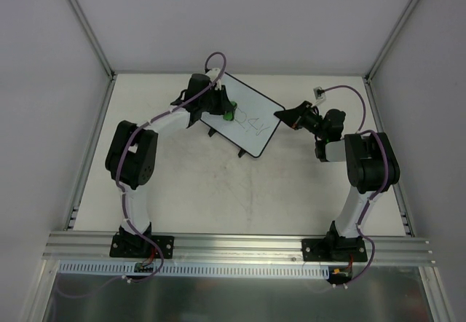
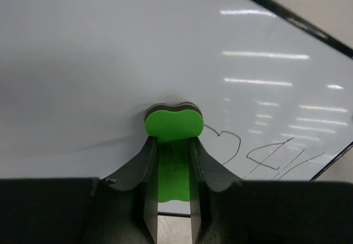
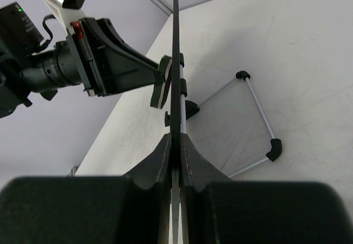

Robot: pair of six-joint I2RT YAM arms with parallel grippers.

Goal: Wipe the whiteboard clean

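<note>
The whiteboard [image 1: 251, 129] stands tilted on its feet near the table's back middle, with pen scribbles [image 1: 250, 122] on its face. My left gripper [image 1: 225, 111] is shut on the green eraser [image 1: 228, 113] and presses it against the board's left part. In the left wrist view the eraser [image 2: 174, 123] sits flat on the white surface [image 2: 99, 51], with the scribbles [image 2: 265, 155] to its right. My right gripper [image 1: 281, 117] is shut on the board's right edge; in the right wrist view its jaws pinch the black frame [image 3: 176, 62] edge-on.
A wire stand [image 3: 258, 123] with black feet props the board from behind. The table's back wall and side rails [image 1: 93, 154] enclose the space. An aluminium rail [image 1: 240, 245] runs along the near edge at the arm bases.
</note>
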